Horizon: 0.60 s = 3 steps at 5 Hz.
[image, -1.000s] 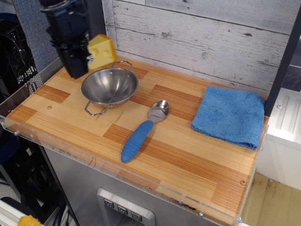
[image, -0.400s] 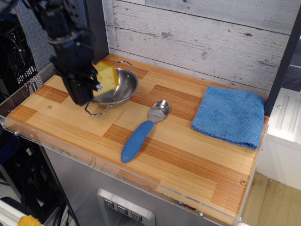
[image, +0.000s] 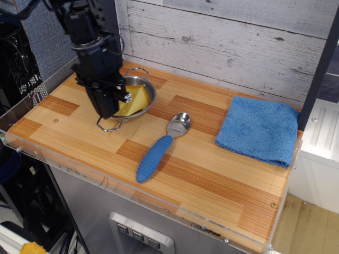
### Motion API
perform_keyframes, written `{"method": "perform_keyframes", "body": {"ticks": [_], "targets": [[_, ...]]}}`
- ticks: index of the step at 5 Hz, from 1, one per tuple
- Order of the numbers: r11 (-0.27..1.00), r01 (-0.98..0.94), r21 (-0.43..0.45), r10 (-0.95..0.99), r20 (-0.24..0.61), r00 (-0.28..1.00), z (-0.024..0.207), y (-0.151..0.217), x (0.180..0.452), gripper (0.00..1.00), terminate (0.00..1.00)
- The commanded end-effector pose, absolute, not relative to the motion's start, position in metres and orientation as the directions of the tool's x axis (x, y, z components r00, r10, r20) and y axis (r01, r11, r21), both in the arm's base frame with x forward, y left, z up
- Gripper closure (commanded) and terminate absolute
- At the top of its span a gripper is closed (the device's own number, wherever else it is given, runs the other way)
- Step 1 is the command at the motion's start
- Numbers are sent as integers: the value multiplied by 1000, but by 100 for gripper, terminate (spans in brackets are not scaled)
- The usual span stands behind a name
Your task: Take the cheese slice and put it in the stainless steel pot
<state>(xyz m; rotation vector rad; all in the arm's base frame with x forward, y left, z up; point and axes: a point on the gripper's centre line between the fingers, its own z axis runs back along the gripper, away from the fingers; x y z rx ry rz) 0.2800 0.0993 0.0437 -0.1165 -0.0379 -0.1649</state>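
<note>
The yellow cheese slice [image: 134, 100] is down inside the stainless steel pot [image: 151, 91] at the back left of the wooden board. It leans against the pot's inner wall. My black gripper [image: 118, 103] reaches down into the pot from the left and appears shut on the cheese's left side. The gripper body hides the pot's left half and the fingertips. One wire loop handle [image: 108, 126] sticks out at the front and the other [image: 139, 70] at the back.
A blue-handled metal spoon [image: 159, 149] lies just right of the pot, in front of it. A folded blue cloth [image: 259, 129] lies at the right. A grey plank wall [image: 228, 42] stands behind the board. A clear plastic lip [image: 132, 196] edges the front.
My gripper has carried the cheese from above the pot's back left edge down and to the right. The cheese now sits low inside the pot.
</note>
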Motion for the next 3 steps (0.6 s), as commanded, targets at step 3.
{"method": "perform_keyframes", "body": {"ticks": [3], "targets": [[985,173,-21,-162,241,957,187,86,296,0,0]]}}
